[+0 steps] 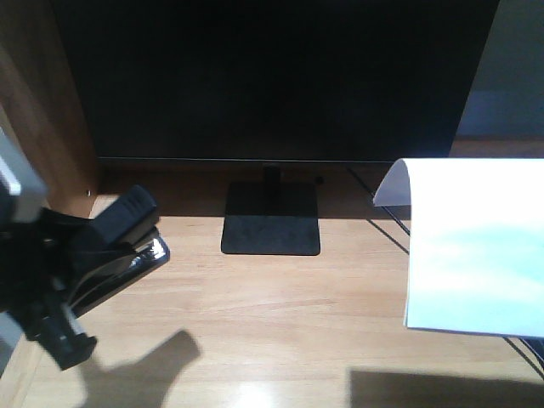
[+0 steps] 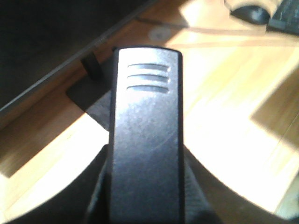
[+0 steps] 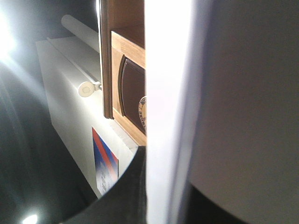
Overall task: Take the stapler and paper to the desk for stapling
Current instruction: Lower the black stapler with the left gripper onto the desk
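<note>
The black stapler [image 1: 127, 225] is clamped in my left gripper [image 1: 89, 259], tilted up and held above the left side of the light wooden desk [image 1: 280, 314]; its shadow falls on the wood below. In the left wrist view the stapler [image 2: 147, 126] fills the middle between my dark fingers [image 2: 96, 196]. The white paper [image 1: 476, 246] hangs above the desk's right side, its far left corner curled. In the right wrist view the paper [image 3: 168, 93] runs edge-on through my right gripper [image 3: 168, 200], which is shut on it. The right gripper itself is out of the front view.
A black monitor [image 1: 272, 76] on a square stand base [image 1: 270, 219] stands at the back of the desk, with a brown side panel [image 1: 42, 102] at the left. Cables [image 1: 387, 217] run behind the paper. Dark objects [image 2: 254, 11] lie at the far edge in the left wrist view.
</note>
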You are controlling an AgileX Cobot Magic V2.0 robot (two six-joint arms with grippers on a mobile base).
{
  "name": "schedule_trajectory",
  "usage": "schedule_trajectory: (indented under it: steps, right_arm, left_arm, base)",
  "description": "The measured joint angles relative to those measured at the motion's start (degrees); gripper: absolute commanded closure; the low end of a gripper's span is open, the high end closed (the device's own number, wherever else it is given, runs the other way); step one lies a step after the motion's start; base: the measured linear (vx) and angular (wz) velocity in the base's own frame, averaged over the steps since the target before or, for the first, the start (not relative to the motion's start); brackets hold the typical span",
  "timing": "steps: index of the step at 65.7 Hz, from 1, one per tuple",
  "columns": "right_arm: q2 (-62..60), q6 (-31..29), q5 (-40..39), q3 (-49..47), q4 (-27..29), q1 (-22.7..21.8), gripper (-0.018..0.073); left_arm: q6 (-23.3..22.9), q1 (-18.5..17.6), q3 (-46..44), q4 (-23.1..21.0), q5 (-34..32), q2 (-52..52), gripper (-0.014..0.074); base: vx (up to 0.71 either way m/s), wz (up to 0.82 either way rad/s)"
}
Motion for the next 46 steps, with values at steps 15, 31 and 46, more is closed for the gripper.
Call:
schedule_trajectory:
  steps: [15, 31, 46]
  right_arm:
    - [0.0, 0.0, 0.0, 0.0, 0.0, 0.0, 0.0562]
    - [0.0, 0.0, 0.0, 0.0, 0.0, 0.0, 0.0562]
    - [0.0, 0.0, 0.0, 0.0, 0.0, 0.0, 0.0562]
  left_arm:
    - [26.41, 5.2, 0.0, -17.01, -0.11, 11.04, 0.0603]
    - [57.09, 9.36, 0.0, -30.62, 4.56, 22.21, 0.0603]
    - [76.15, 10.11, -0.08, -39.8, 11.02, 31.97, 0.0603]
  base:
    - [0.0, 0.0]
    - [0.0, 0.0]
    - [0.0, 0.0]
